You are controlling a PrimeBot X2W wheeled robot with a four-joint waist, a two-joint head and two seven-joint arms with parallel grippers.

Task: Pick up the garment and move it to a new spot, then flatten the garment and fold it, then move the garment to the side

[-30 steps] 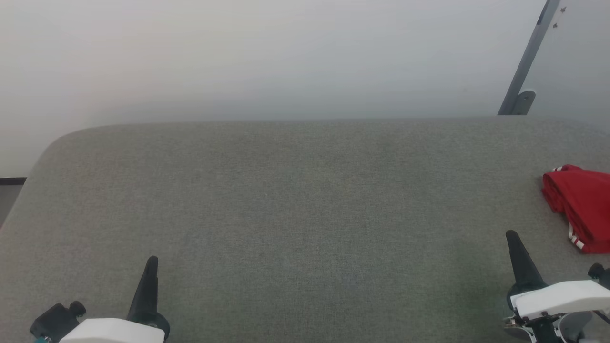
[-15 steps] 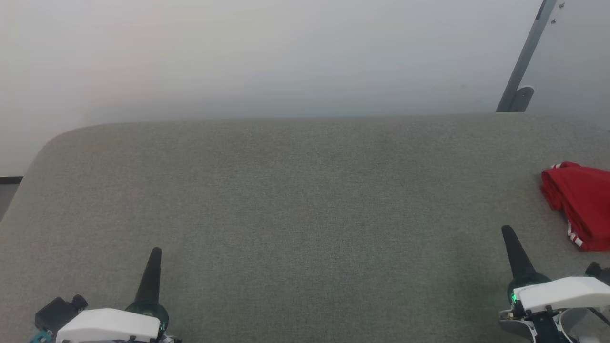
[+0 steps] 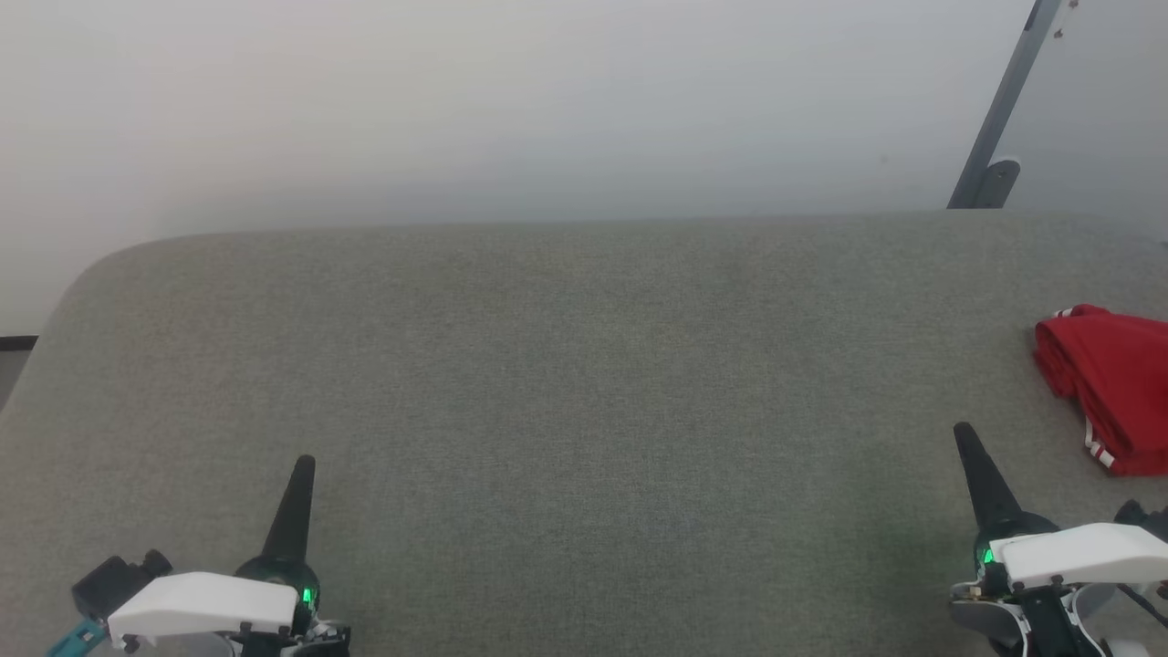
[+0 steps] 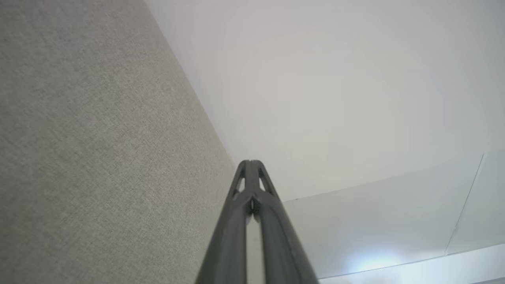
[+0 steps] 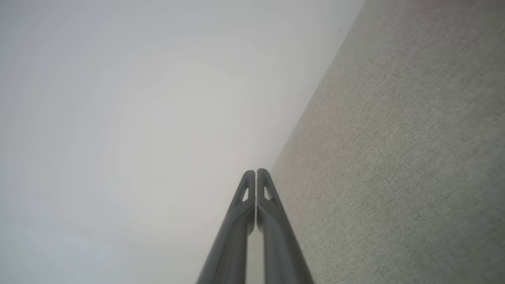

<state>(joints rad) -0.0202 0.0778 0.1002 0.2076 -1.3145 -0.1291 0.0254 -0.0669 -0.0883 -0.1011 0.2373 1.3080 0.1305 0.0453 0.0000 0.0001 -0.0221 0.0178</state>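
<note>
The garment (image 3: 1109,383) is a red folded bundle with red-and-white striped trim, lying at the right edge of the grey fabric table (image 3: 584,383) and cut off by the frame. My right gripper (image 3: 964,432) stands shut at the lower right, down and to the left of the garment and apart from it. At the lower left my left gripper (image 3: 306,464) is shut with nothing in it. The left wrist view shows the left gripper (image 4: 250,162) with fingertips pressed together, and the right wrist view shows the same of the right gripper (image 5: 256,172).
A pale wall (image 3: 511,109) rises behind the table's far edge. A grey slanted metal bar (image 3: 999,119) with a foot stands at the back right. The table's left corner is rounded, with a dark strip of floor (image 3: 16,345) beside it.
Both grippers have risen a little in the head view. The table edge, bar and garment have shifted slightly up, so the camera has tilted.
</note>
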